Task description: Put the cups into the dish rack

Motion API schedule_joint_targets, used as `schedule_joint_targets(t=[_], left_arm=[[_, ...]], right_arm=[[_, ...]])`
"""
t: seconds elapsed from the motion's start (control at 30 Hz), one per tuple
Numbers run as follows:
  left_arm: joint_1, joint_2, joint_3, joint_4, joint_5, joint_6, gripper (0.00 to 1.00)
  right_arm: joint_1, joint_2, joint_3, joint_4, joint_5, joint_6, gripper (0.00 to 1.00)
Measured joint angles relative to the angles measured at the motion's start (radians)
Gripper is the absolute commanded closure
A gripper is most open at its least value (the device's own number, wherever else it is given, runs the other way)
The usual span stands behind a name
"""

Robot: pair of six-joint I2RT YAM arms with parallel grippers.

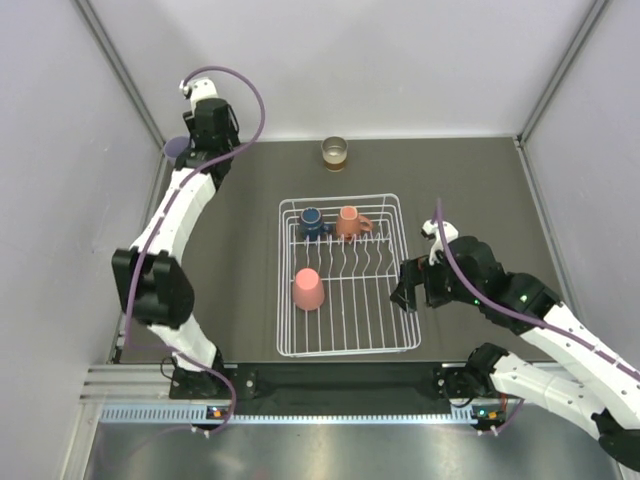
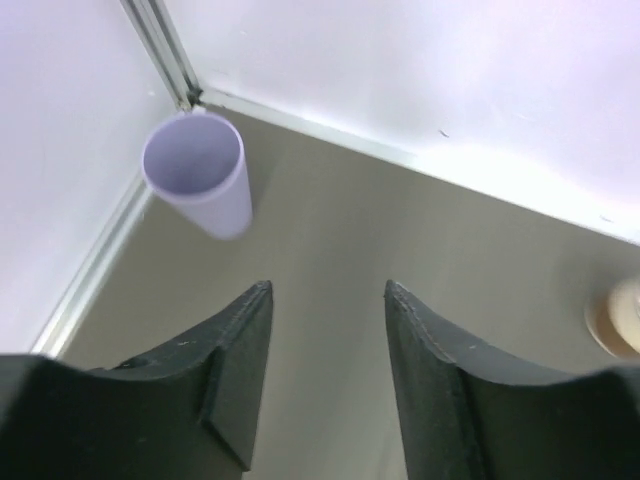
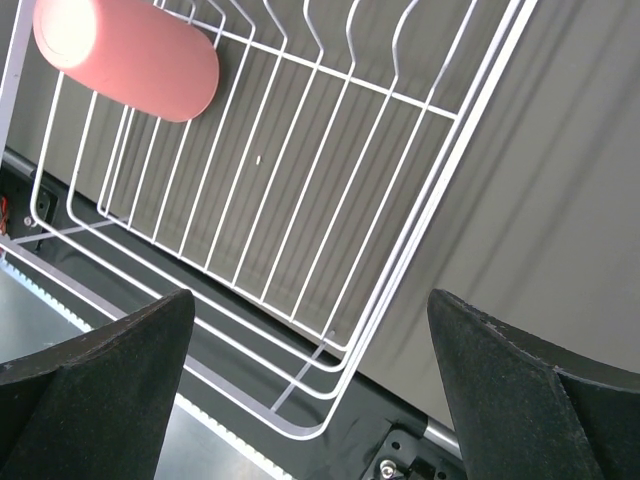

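Note:
The white wire dish rack (image 1: pixel 281 300) sits mid-table. In it are the dark blue mug (image 1: pixel 311 221), the terracotta mug (image 1: pixel 350 222) and the pink tumbler (image 1: pixel 308 289). The pink tumbler also shows in the right wrist view (image 3: pixel 130 55). The shiny brownish cup (image 1: pixel 334 153) stands at the table's back edge. The lavender tumbler (image 2: pixel 200 180) stands upright in the far left corner, mostly hidden by the arm in the top view (image 1: pixel 172 148). My left gripper (image 2: pixel 328 290) is open and empty, short of the tumbler and to its right. My right gripper (image 3: pixel 310 300) is open and empty over the rack's near right corner (image 3: pixel 330 385).
White walls (image 1: pixel 80 150) enclose the table on the left, back and right. The metal wall frame (image 2: pixel 100 260) runs close beside the lavender tumbler. The brownish cup shows at the right edge of the left wrist view (image 2: pixel 618 318). A black mounting rail (image 1: pixel 330 382) lies along the near edge.

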Motion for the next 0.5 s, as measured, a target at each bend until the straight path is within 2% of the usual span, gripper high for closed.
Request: schedule_joint_targets(t=[0.2,0.5], left_arm=[[0.105,0.237,0.099,0.149,0.043,0.093,0.46],[0.166,0.426,0.136,0.363,0.062,0.138,0.43]], right_arm=[[0.000,0.018,-0.001,0.000,-0.008,-0.008,0.00],[0.000,0.047,-0.001,0.000,-0.048,-0.024,0.00]])
